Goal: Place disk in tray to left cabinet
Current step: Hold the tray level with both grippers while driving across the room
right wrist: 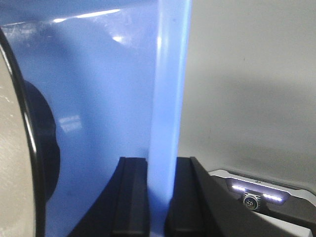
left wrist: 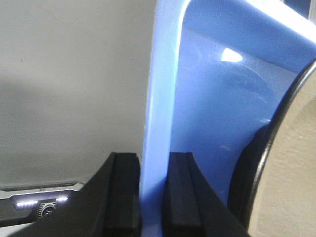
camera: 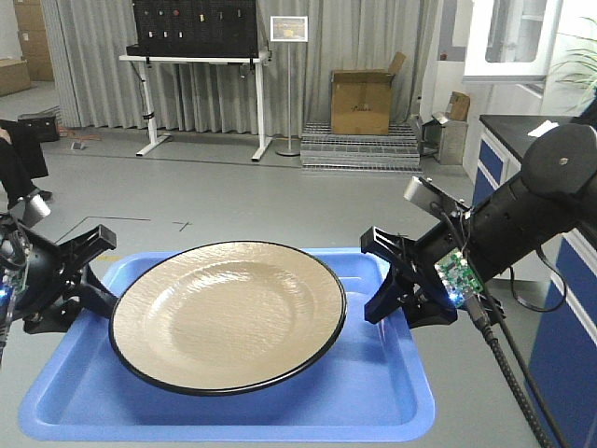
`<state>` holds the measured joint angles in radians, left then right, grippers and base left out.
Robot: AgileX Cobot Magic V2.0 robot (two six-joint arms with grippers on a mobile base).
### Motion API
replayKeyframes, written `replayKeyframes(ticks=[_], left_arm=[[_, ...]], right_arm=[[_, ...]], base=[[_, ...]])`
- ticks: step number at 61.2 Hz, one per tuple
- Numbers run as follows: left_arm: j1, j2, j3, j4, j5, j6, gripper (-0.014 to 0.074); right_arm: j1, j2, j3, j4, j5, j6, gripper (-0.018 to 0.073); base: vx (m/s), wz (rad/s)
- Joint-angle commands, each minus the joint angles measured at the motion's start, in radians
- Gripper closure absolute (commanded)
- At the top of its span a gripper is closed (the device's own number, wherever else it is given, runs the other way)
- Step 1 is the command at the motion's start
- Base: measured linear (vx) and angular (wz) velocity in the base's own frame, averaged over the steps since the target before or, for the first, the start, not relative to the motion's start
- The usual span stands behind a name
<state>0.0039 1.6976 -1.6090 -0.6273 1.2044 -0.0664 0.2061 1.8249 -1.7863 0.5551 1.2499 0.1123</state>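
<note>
Two-handed carry, front view. My left hand (camera: 93,271) is shut on the left short rim of the tray (camera: 373,373). My right hand (camera: 384,275) is shut on the right short rim. Each wrist view shows the blue lip pinched between two black fingers (left wrist: 121,192). The disk (camera: 229,313) lies face up inside the tray, about centred, its black edge near both my hands. The grey floor (camera: 233,205) shows beyond.

To do this step well, I judge both hands must travel together at one height, with their spacing unchanged. A dip on either side would let the glossy disk slide.

The tray's long axis runs left to right across the frame, from hand to hand. The round disk has no long axis and faces upward.
</note>
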Motion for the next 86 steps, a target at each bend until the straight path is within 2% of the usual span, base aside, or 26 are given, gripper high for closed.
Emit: replayKeyframes(ticks=[1, 86], left_arm=[[-0.03, -0.051, -0.038, -0.195, -0.008, -0.006, 0.0597], [-0.03, -0.051, -0.038, -0.196, -0.008, -0.006, 0.0597]], right_arm=[[0.025, -0.06, -0.038, 0.179, 0.03, -0.013, 0.0564], [0.025, -0.06, -0.038, 0.181, 0.029, -0.013, 0.0564]], base=[[0.58, 0.02], [0.62, -0.03]])
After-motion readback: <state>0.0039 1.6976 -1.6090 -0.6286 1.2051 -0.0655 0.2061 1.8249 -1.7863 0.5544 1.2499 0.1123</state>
